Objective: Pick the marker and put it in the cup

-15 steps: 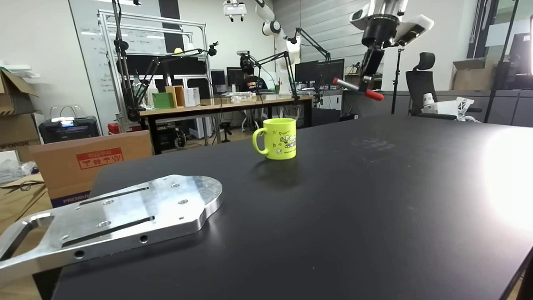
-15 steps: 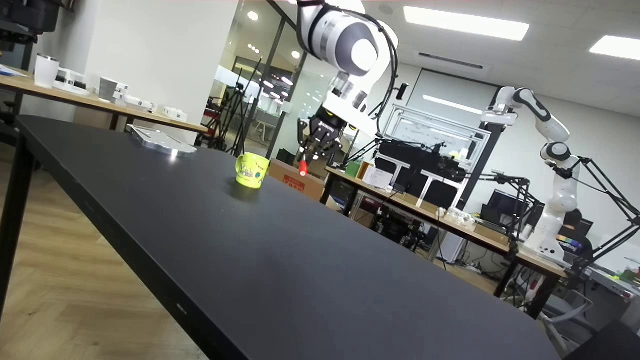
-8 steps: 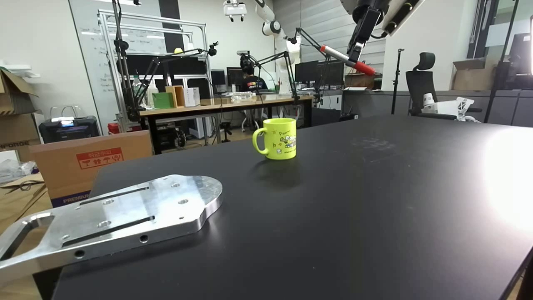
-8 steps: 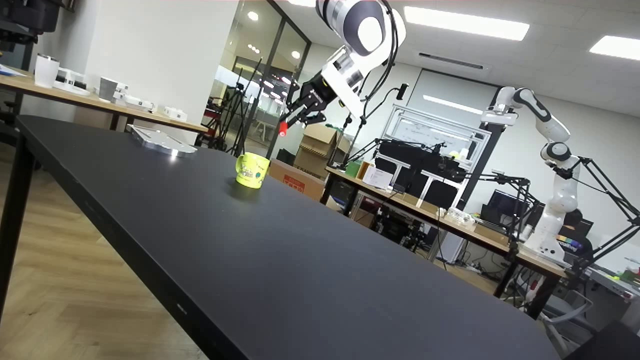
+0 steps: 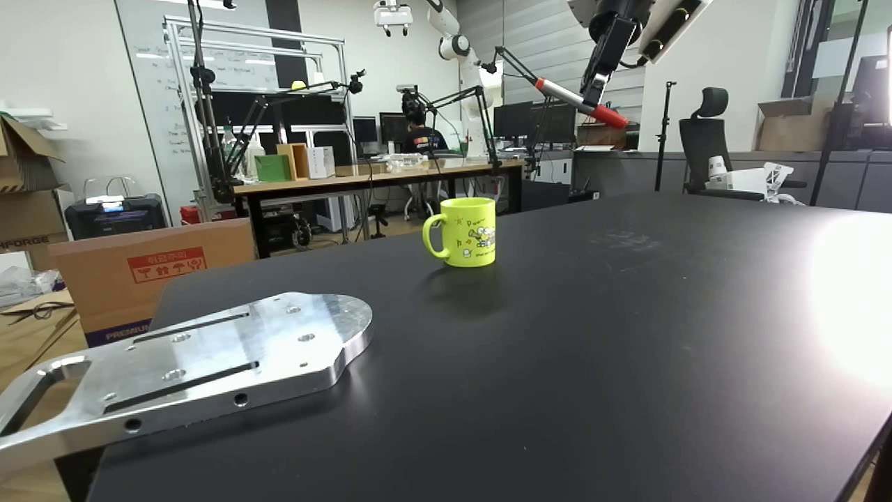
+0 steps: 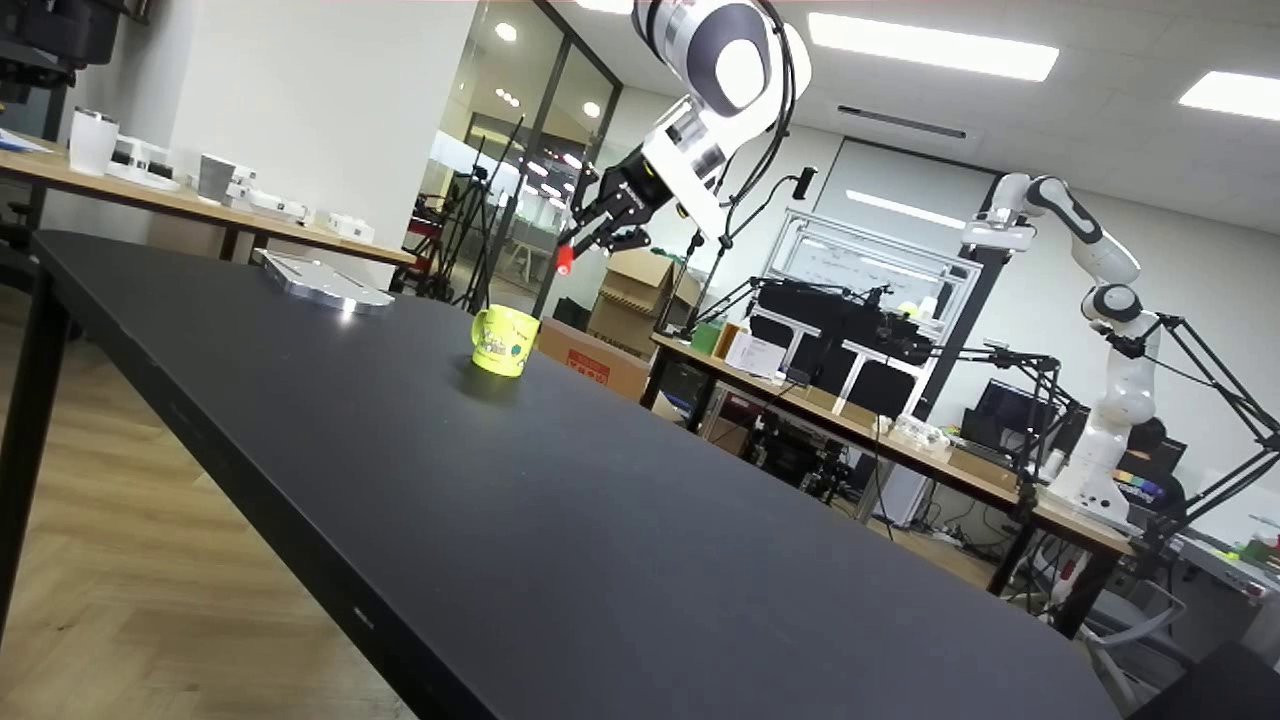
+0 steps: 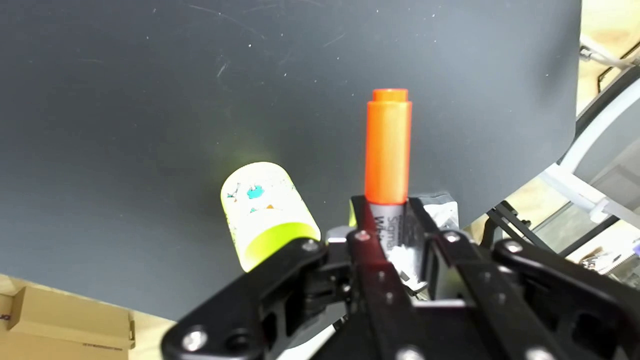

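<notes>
Wrist view: the gripper (image 7: 387,206) is closed on the marker (image 7: 388,155), its fingers (image 7: 423,222) parted only by the width of the pale printed barrel, with an orange-red end sticking out past their tips. In an exterior view the marker slants, its red cap (image 5: 610,116) the lower end. In an exterior view the arm (image 6: 740,110) hangs from the top edge. The marker is in the air, high above the table (image 5: 592,362) and apart from the cup (image 5: 468,233), which stands upright on the table top, handle toward picture left in both exterior views. The wrist camera sees part way into the cup's mouth, left of the fingers. A metal plate (image 5: 265,335), slotted and drilled, lies flat on the table, well apart from the cup. Past the table's edge stands a box (image 5: 157,289) with a red label. Farther off, in an exterior view, a second arm (image 6: 1128,400) stands on a desk (image 6: 940,464).
</notes>
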Robot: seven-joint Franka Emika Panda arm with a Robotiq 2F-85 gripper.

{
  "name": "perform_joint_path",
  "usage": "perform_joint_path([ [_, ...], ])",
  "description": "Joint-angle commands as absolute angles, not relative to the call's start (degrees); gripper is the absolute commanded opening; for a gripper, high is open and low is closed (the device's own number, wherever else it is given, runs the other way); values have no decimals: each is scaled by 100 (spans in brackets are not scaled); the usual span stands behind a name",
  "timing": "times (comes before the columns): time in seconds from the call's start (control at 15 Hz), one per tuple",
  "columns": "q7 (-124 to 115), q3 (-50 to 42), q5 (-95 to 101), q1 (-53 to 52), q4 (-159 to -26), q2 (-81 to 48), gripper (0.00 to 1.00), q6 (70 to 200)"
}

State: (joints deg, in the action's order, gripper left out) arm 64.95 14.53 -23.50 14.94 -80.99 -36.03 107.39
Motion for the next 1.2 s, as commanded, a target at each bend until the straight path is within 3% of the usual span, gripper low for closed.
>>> perform_joint_path([
  [0.0, 6556, 1237, -2474, 1337, -8074, -3585, 5, 10685],
  [0.6, 7439, 1396, -2614, 949, -6810, -4398, 5, 11353],
  [1.13, 7857, 1631, -2499, 492, -5429, -5382, 5, 11159],
])
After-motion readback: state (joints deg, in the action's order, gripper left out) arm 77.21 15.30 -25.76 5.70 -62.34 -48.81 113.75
